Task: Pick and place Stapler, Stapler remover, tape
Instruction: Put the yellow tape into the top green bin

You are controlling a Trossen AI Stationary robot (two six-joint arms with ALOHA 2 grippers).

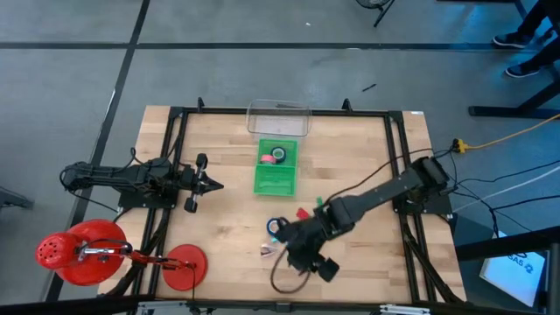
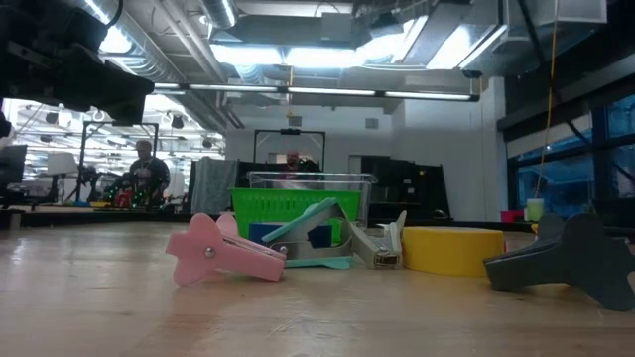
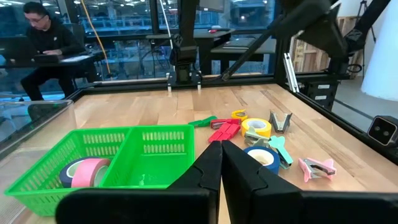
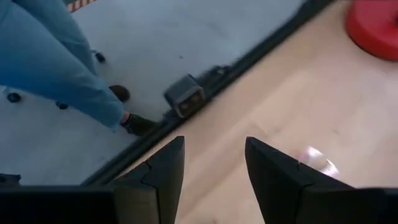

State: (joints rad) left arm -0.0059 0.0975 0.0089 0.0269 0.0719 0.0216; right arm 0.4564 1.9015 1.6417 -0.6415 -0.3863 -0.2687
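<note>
The wooden table (image 1: 227, 219) fills mid-frame. The green basket (image 1: 276, 171) at upper centre holds pink tape (image 1: 267, 158). The left gripper (image 1: 213, 185), centre-left, is closed and empty. The right gripper (image 4: 214, 165), lower centre, is parted around nothing. Blue tape (image 1: 276, 226) lies beside it.

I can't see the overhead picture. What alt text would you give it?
Seen from above, the right gripper reaches high over a small clutter of office items near the wooden table's front edge, beside a blue tape roll. A green basket at the table's middle holds more tape, with a clear bin behind it, while the left gripper waits at the left.
</note>
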